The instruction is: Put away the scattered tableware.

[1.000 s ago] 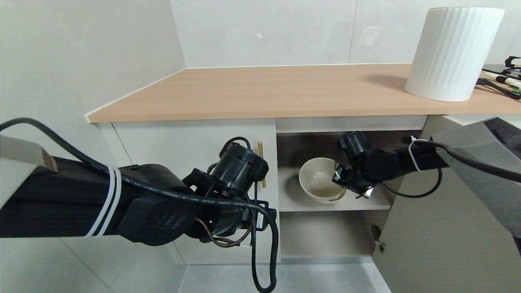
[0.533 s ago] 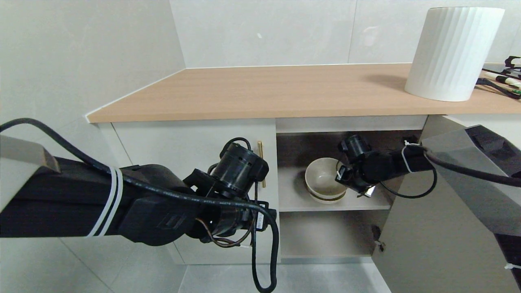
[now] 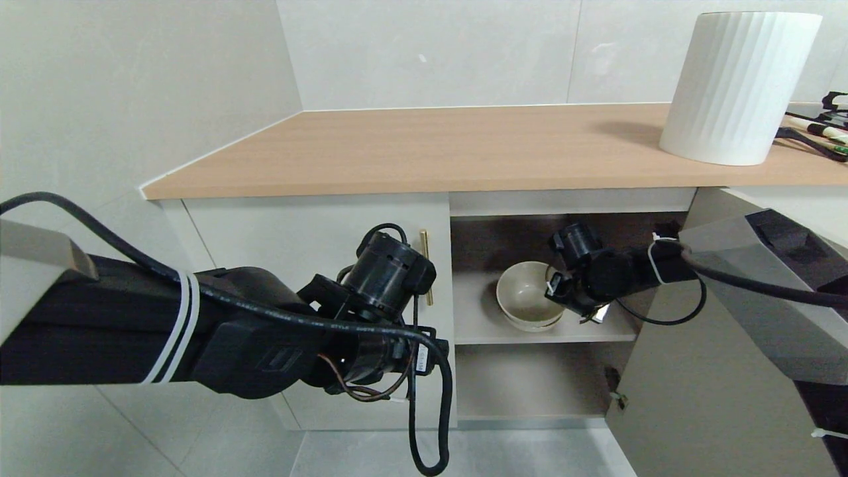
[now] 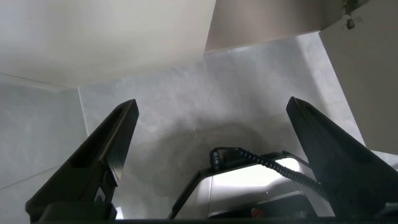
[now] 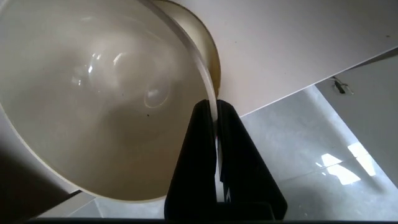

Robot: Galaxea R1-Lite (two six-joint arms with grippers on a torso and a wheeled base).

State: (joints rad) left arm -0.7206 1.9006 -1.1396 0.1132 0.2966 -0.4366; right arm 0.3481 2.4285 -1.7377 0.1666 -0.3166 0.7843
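Held bowl [image 3: 527, 301]: cream, glossy, round; inside the cabinet [image 3: 318, 225] at its upper shelf [image 3: 474, 321], tilted, mouth facing the cabinet's front.
Right gripper [image 3: 554, 291]: inside the cabinet's open right half, clamped on the bowl's rim at the side nearest the open door [image 3: 695, 371].
Right wrist view adds: two black fingers [image 5: 200, 143] pinch the thin rim, one inside, one outside; light glints on the smooth inner wall.
Left gripper [image 4: 211, 106]: jaws spread wide, nothing between them, grey floor tile [image 4: 205, 81] beyond.
Head view adds: left arm sits in front of the cabinet's closed left door, just beside the handle [image 3: 426, 265].
Counts: 2 bowls, 2 shelf levels, 1 handle, 1 canister [image 3: 735, 86], a few pens [image 3: 821, 129] too small to count.
Materials: countertop [image 3: 430, 149] over the cabinet is wood-grain; cabinet fronts flat matte off-white; handle is a slim brass bar; canister is white, ribbed, cylindrical, standing on the countertop above the open half.
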